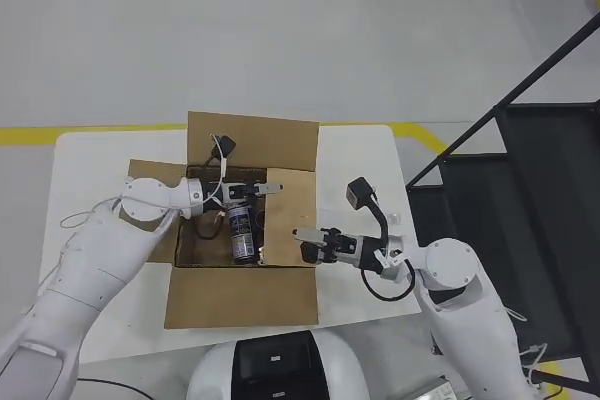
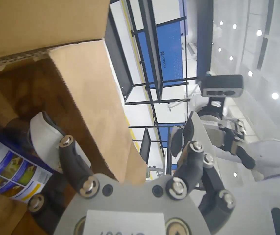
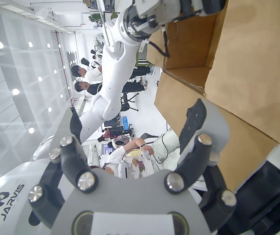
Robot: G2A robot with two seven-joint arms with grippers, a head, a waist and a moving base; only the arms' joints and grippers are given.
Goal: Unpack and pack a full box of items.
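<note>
An open cardboard box [image 1: 250,140] stands on the white table [image 1: 90,170] with its right flap folded in over the opening and the others spread out. Inside it lies a container with a blue printed label [image 1: 242,235], which also appears deep in the box [image 2: 5,162] in the left wrist view. My left gripper [image 1: 270,187] hovers over the box's right part, open, one finger [image 2: 44,133] inside and the box's right flap between the two. My right gripper [image 1: 300,235] is at the box's right flap, open and holding nothing [image 3: 135,113], beside a cardboard corner [image 3: 240,62].
A black metal staircase [image 1: 540,170] rises just right of the table. A yellow line [image 1: 40,135] runs on the floor behind. The front flap [image 1: 242,297] lies flat toward the table's near edge. Bare table shows left of the box.
</note>
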